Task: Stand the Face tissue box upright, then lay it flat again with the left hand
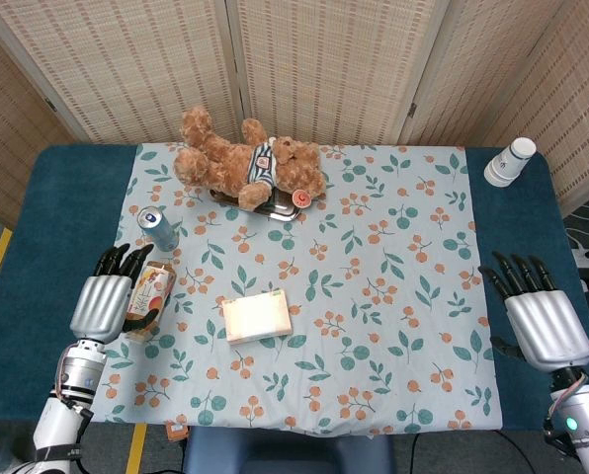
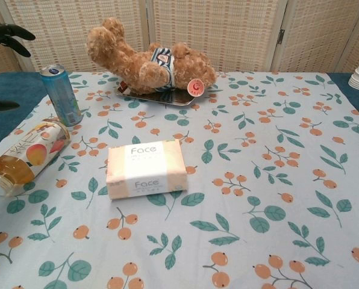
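The pale pink Face tissue box [image 1: 256,317] [image 2: 146,168] lies flat on the floral cloth near the table's front centre, label up. My left hand [image 1: 105,296] hovers at the table's left side, well left of the box, fingers apart and holding nothing. In the chest view only its dark fingertips [image 2: 8,33] show at the upper left. My right hand [image 1: 542,321] hangs over the blue table edge at the right, fingers spread and empty, far from the box.
A juice bottle [image 1: 148,293] [image 2: 26,158] lies on its side right beside my left hand. A blue can [image 1: 158,228] [image 2: 61,94] stands behind it. A teddy bear [image 1: 250,164] lies on a metal tray [image 2: 161,98] at the back. Stacked paper cups [image 1: 510,161] stand back right.
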`<state>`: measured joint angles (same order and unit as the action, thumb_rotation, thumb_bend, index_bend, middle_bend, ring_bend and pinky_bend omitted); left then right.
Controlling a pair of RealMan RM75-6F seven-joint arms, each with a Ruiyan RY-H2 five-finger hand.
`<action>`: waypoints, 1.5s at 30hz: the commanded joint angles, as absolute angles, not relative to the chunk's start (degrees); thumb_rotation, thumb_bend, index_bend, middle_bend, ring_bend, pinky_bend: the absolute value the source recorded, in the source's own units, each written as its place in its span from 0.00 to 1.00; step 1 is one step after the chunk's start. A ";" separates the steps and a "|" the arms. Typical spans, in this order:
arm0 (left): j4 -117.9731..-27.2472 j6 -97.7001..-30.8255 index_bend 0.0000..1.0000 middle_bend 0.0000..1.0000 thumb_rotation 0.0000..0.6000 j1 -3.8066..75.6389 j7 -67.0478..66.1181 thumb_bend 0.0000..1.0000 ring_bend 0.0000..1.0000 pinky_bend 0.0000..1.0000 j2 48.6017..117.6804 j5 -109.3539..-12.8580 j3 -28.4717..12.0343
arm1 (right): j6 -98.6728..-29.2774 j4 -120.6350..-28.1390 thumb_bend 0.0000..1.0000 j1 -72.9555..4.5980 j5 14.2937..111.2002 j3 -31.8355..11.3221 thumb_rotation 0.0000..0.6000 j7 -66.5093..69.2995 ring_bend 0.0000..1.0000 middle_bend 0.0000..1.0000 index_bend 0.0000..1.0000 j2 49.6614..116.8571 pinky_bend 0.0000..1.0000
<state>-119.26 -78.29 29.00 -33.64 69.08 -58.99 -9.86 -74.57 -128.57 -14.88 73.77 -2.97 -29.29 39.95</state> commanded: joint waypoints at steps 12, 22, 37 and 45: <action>-119.65 -78.26 0.05 0.14 1.00 28.89 -33.58 0.21 0.00 0.05 69.06 -59.87 -9.32 | -74.43 -129.02 0.12 -14.73 74.26 -2.87 1.00 -29.90 0.00 0.00 0.13 40.07 0.00; -120.86 -77.01 0.05 0.14 1.00 30.43 -36.42 0.21 0.00 0.05 72.28 -58.86 -8.69 | -75.34 -128.59 0.12 -14.71 73.58 -3.65 1.00 -30.07 0.00 0.00 0.12 40.26 0.00; -123.16 -85.55 0.02 0.10 1.00 42.38 -62.51 0.20 0.00 0.05 96.34 -43.05 -13.64 | -74.78 -128.26 0.12 -14.59 74.12 -4.02 1.00 -27.22 0.00 0.00 0.12 39.16 0.00; -116.80 -94.72 0.01 0.11 1.00 50.55 -75.02 0.20 0.00 0.05 110.40 -36.65 -19.72 | -74.33 -128.48 0.12 -14.86 73.72 -3.98 1.00 -28.08 0.00 0.00 0.12 39.62 0.00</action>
